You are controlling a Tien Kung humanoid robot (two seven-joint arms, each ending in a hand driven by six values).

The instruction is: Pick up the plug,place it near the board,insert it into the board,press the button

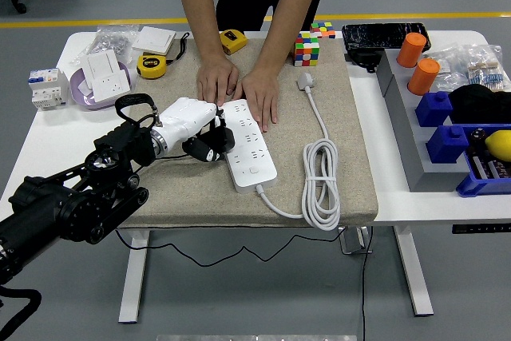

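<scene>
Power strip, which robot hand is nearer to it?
Left. The left hand is at the power strip's left edge, holding a black plug; the right hand is out of view.

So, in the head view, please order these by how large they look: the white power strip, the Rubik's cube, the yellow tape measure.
1. white power strip, clearly largest
2. Rubik's cube
3. yellow tape measure

The cube and tape measure look nearly alike, so that order is unsure.

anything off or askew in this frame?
Nothing spilled or broken. The power strip lies at an angle on the mat, with a person's hands pressing on its far end. The left hand sits at the strip's left edge, its fingers curled round something dark. The white cable lies loosely coiled on the mat beside it.
</scene>
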